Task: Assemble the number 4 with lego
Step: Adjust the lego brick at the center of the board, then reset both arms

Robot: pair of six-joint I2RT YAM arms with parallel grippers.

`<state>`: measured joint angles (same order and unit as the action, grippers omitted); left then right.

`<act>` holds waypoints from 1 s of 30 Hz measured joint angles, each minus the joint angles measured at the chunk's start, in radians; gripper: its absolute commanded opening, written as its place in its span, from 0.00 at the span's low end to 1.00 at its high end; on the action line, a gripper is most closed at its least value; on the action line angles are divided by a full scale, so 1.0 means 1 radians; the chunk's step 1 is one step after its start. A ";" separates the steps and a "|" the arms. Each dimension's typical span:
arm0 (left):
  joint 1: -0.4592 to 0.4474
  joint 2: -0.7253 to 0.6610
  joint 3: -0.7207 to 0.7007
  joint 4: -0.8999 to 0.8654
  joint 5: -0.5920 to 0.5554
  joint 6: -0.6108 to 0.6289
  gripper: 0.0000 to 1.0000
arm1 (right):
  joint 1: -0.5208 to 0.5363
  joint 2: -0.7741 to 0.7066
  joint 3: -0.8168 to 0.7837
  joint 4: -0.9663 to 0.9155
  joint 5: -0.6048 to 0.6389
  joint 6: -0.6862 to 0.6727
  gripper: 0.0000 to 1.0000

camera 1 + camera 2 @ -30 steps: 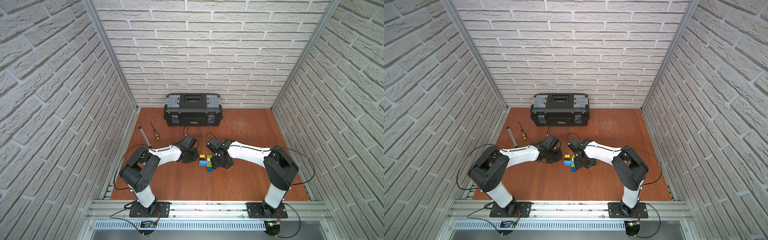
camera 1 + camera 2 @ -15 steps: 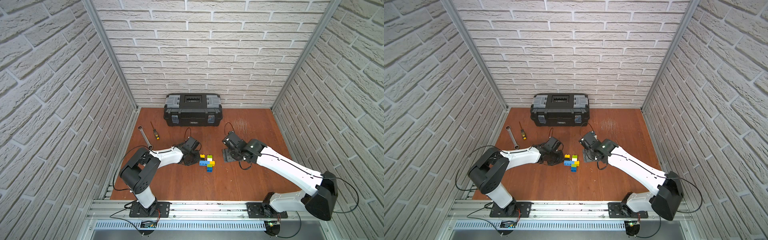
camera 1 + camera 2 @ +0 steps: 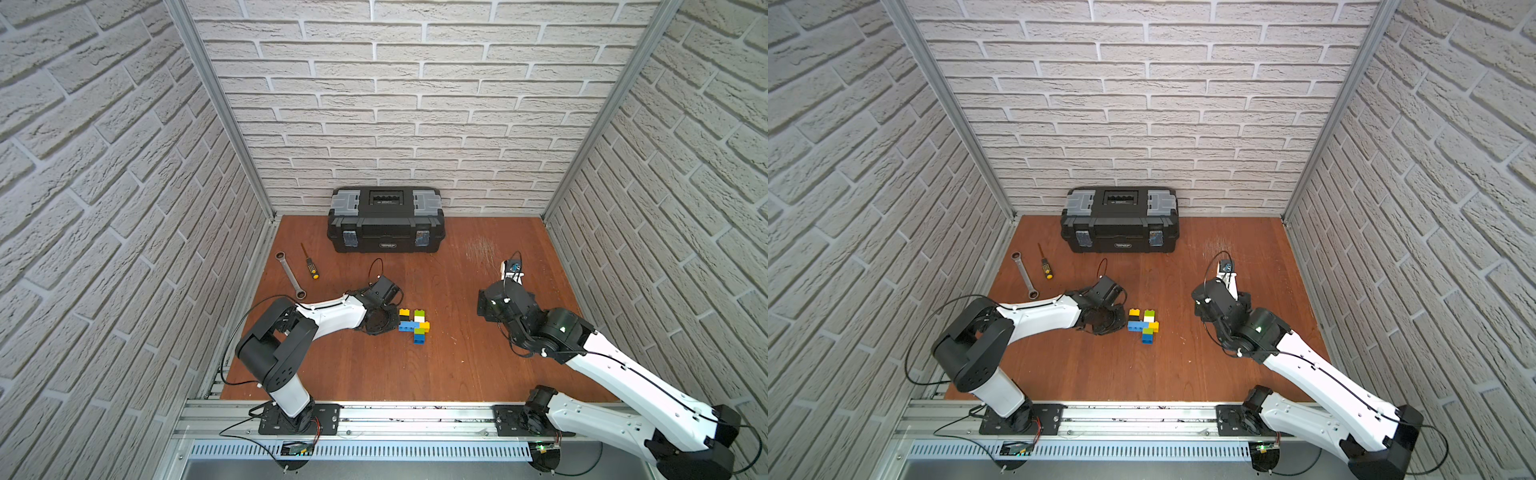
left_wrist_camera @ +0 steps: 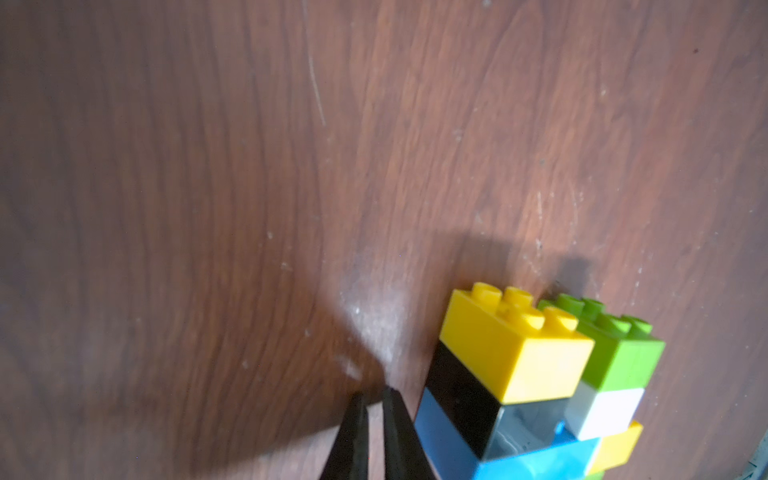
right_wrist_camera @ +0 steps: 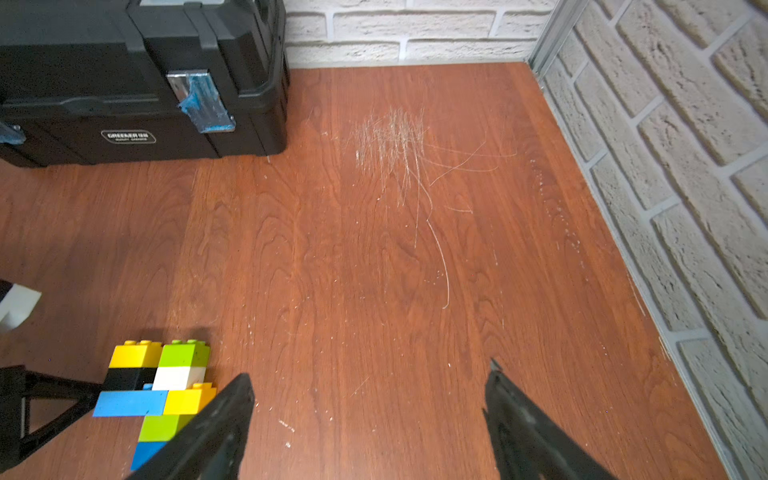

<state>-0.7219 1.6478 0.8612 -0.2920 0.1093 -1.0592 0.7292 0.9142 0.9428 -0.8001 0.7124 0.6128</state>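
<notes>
The number 4, a flat multicoloured figure of joined studded plastic bricks, lies on the reddish-brown wooden table, just beside the tips of the left pincer and well apart from the right pincer. In the left wrist view a square yellow brick sits on a black one above the long blue brick, with a column starting lime green, white and yellow alongside; both top views show that column ending in a lime green and a small blue brick. The left pincer's jaws stand almost together and hold nothing, their tips next to the blue end of the figure; whether they touch it I cannot tell. The right pincer's jaws are spread wide and empty over bare wood, the figure off to one side of its fingers. No loose brick shows anywhere, so the assembly looks finished and the step in hand seems to be letting go and clearing away. The next move calls for the left pincer to back off straight, away from the blue end, without dragging or twisting the figure. Far beyond both pincers, a black-and-grey plastic toolbox stands against the back wall, with a yellow-tipped screwdriver and a steel wrench on the left pincer's outer side.
</notes>
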 measured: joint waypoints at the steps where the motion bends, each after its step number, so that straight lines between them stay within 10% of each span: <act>1: -0.002 0.000 0.000 0.000 0.000 0.000 0.13 | 0.000 -0.006 -0.010 0.016 0.010 -0.014 0.74; 12: -0.028 -0.016 0.049 -0.084 -0.031 0.017 0.15 | -0.198 0.153 -0.130 0.173 -0.082 -0.145 0.75; 17: 0.011 -0.197 0.141 -0.293 -0.174 0.098 0.40 | -0.396 0.119 -0.193 0.258 -0.116 -0.172 0.77; 23: 0.298 -0.546 0.243 -0.298 -0.418 0.282 0.68 | -0.663 0.028 -0.390 0.450 -0.044 -0.213 0.81; 30: 0.618 -0.605 -0.055 0.037 -0.631 0.500 0.79 | -0.765 0.216 -0.503 0.775 -0.024 -0.272 0.79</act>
<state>-0.1040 1.0431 0.8062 -0.2554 -0.5213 -0.5587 -0.0360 1.1301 0.4400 -0.0250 0.6884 0.3408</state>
